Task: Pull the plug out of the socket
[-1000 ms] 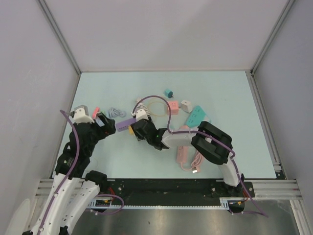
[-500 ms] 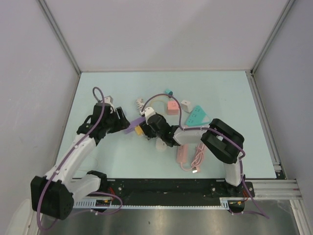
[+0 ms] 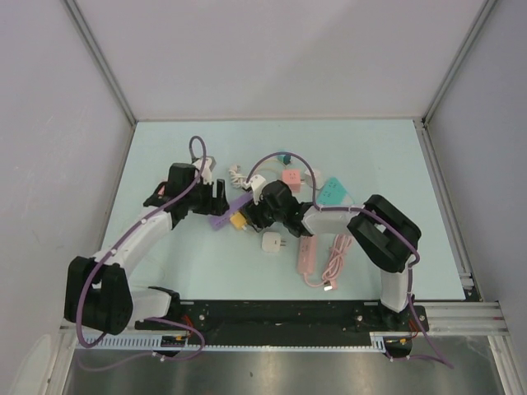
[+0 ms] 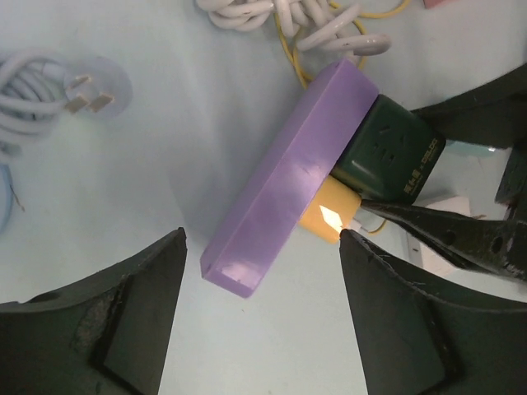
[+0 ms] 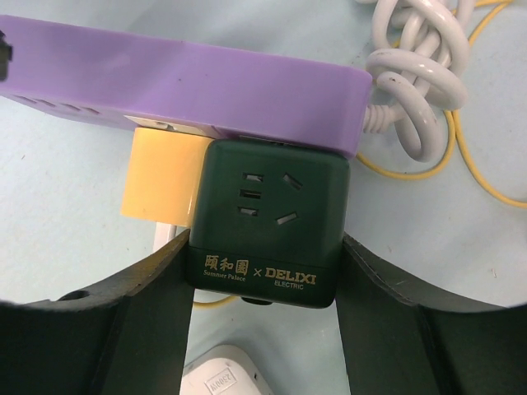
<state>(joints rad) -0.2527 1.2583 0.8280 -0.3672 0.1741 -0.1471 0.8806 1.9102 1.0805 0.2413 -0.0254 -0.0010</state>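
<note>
Green cube plug point(image 5: 268, 218) is sitting flush against the purple power strip point(image 5: 181, 78), near the table's middle; the right gripper point(image 5: 265, 251) is clamping it, one finger pressing on each flank; the left gripper point(image 4: 262, 247) is hanging with jaws spread, straddling the strip's far end without touching it. Progress, as judged: the grasp is made; the strip is not yet being braced; extraction is not yet begun, no gap showing between plug and strip. Count: two grippers; one purple strip; two plugs sitting in it, the green cube and a yellow plug point(image 5: 160, 177) just beside it; one white knotted cord point(image 5: 416, 74) trailing from the strip's end.
</note>
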